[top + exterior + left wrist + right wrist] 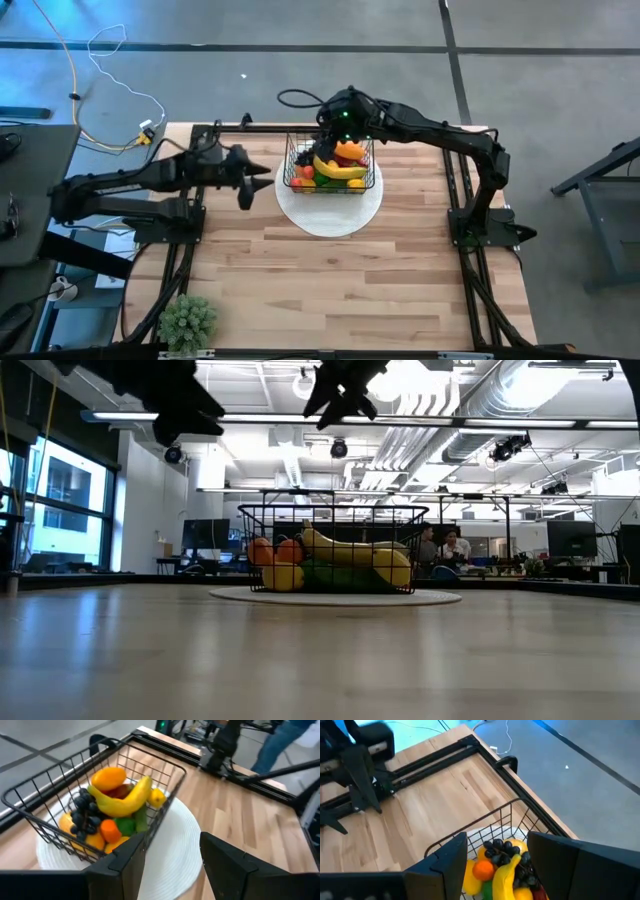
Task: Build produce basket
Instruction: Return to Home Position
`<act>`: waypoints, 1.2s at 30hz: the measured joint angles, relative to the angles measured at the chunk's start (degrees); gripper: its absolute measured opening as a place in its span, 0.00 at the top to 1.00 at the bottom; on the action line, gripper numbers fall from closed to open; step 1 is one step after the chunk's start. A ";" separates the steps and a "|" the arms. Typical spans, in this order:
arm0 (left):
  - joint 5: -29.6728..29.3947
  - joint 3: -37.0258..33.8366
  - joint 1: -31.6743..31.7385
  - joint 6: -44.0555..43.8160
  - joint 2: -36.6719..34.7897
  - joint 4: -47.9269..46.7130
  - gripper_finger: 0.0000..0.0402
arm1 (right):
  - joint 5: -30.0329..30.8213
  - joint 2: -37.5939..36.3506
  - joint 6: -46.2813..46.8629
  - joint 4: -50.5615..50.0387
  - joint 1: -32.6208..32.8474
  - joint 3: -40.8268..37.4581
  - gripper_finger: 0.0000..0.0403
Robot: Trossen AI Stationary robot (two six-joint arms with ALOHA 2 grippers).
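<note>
— Where is the black wire basket (292, 170)?
— It stands on the round white plate (330, 222), on the half of the plate away from the potted plant (188, 320). The bare half of the plate shows on the plant's side.

— And the produce (338, 165)?
— All of it that I can see is heaped in the basket on the plate. A yellow banana (125, 802) lies across the top. An orange fruit (108, 777) sits beside it, dark grapes (82, 815) hang at one end and a lemon (156, 797) is tucked against the wire. A green lime (125, 826) shows lower down.

— What about the left gripper (172, 840)?
— It hangs in the air to the left of the plate, apart from it and facing it. Its two fingers are partly open, and nothing is between them.

— The right gripper (497, 840)?
— It is above the far edge of the plate, over the basket's rim and clear of the fruit. Its fingers are also partly open and hold nothing.

— Anything else?
— From table height, people (440, 545) show in the room far beyond the plate. The potted plant stands well apart from the plate, off to its left.
</note>
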 joint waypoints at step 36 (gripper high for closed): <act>0.12 -39.15 -7.37 2.01 -39.90 21.03 0.57 | 15.59 -20.94 7.91 -11.97 3.53 2.82 0.53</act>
